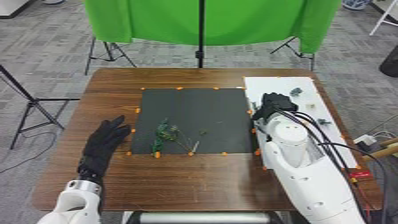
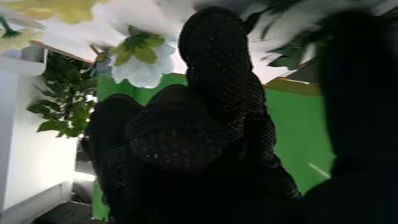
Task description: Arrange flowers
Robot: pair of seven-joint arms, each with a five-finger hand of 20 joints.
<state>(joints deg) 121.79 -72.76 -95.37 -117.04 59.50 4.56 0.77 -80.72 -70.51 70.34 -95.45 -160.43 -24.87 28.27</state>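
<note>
Currently the black-gloved right robot hand [image 1: 274, 103] is over the white rectangular board [image 1: 277, 85], its grip impossible to tell; the black-gloved left robot hand [image 1: 101, 146] is open, empty. Green leafy stems [image 1: 163, 132] lie on the dark mat [image 1: 197, 104]. Careless closing could crush the white-petalled flower [image 2: 144, 67] nearby.

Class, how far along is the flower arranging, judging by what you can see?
Probably partway: green stems lie on the dark mat. The right hand is over the white sheet; whether it holds anything, I cannot tell. The left hand, open and holding nothing, is beside the mat. Likely left: the sprigs on the white sheet.
</note>
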